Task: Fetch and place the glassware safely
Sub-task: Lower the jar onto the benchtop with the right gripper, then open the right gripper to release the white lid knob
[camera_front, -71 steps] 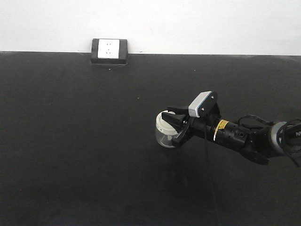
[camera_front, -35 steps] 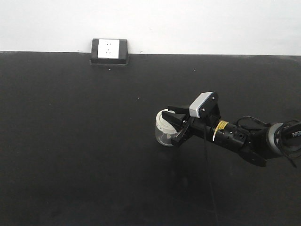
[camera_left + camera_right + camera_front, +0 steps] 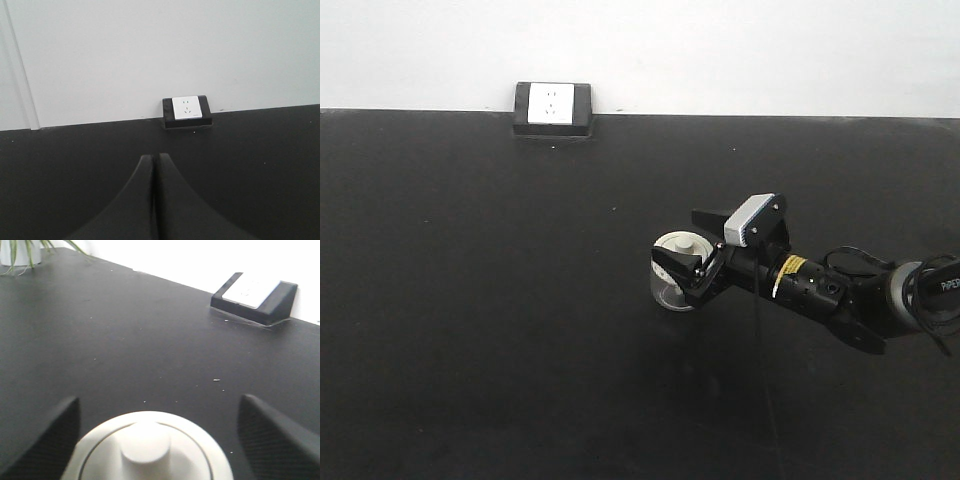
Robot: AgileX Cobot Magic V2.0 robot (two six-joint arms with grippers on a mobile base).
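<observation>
Right of centre on the black worktop [image 3: 500, 330], upright: the glass jar [image 3: 672, 274], clear and squat, capped by a cream-white lid [image 3: 678, 247] with a central knob [image 3: 145, 447]. Reaching in from the right edge, low and near level: the right arm, its right end effector [image 3: 694, 247] now spread wide around the jar, one finger beyond the lid on the far side, the other against the near right flank of the glass. Half a second ago, clamped close over the lid and hiding most of it; now released, with the knob and much of the lid top exposed in the front view, a finger still covering the near part. Jar position on the worktop much the same as in both earlier frames, perhaps a touch further left than a second ago.

From the right wrist view: lid filling the bottom centre, a dark textured fingertip [image 3: 47, 440] at the lower left and another at the lower right, both clear of the lid with open worktop between.

From the left wrist view: left end effector [image 3: 155, 200] clenched, two dark fingers pressed together with nothing between, pointed toward the white wall socket [image 3: 187, 108] at the far edge. Same socket [image 3: 552, 105] visible far left in the front view, well apart from the jar. Plant leaves [image 3: 20, 250] at the far left corner of the right wrist view.
</observation>
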